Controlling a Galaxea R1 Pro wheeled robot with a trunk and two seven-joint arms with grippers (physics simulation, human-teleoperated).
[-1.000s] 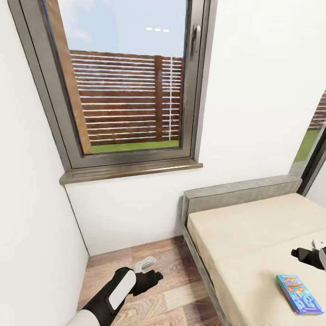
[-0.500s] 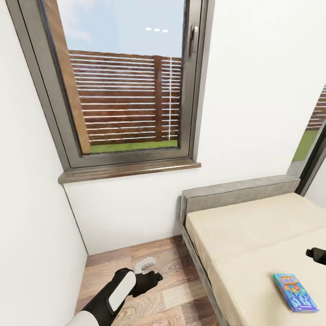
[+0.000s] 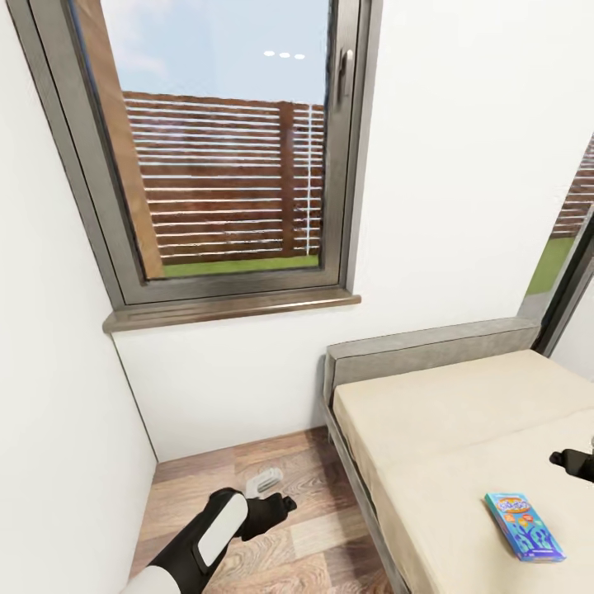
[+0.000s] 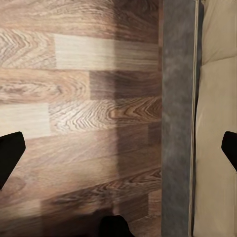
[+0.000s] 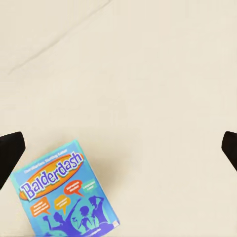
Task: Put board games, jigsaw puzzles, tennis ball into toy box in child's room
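1. One board game (image 3: 524, 525), flat, glossy blue-purple printed box, lies on the bed (image 3: 445, 462), 4 o'clock in head view.
2. Right gripper (image 5: 118, 148): jaws apart, empty, above the beige mattress.
3. Left gripper (image 4: 118, 153): jaws apart over the wood plank floor (image 3: 247, 495).

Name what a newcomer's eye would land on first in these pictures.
Probably the tall window, showing a slatted wooden fence and sky. Next, the bright blue board game lying flat on the beige bed, with the right pincer hovering just beyond it.

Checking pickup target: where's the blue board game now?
Head view, lower right: the blue board game lies flat on the bed, just below the right pincer.
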